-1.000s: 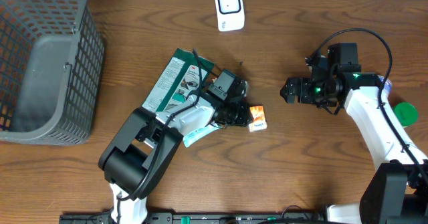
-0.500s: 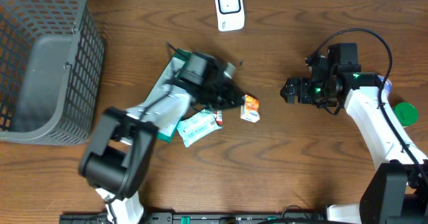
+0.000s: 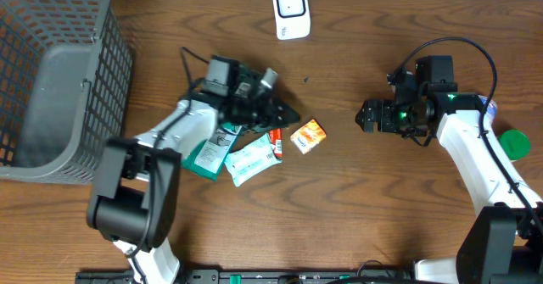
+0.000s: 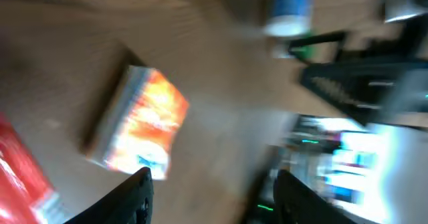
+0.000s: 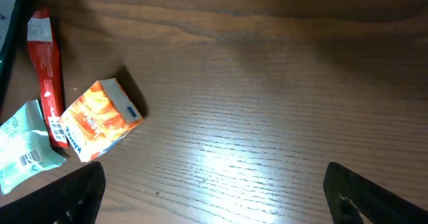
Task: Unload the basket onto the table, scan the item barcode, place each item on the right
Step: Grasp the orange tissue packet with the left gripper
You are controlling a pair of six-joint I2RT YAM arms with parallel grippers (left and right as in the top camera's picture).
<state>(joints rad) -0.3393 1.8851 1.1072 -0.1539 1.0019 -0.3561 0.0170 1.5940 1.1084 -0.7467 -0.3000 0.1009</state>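
Orange box lying free on wooden table, left claw spread just beside it, right claw spread, empty

Cannot read the print on the orange box in the left wrist view (all smeared by motion). Cannot make out the jaws of the left hand from overhead, dark on dark. Cannot see the stretch of green package beneath the left arm. Cut by picture edges: red packet, basket, green lid, pale pouch.
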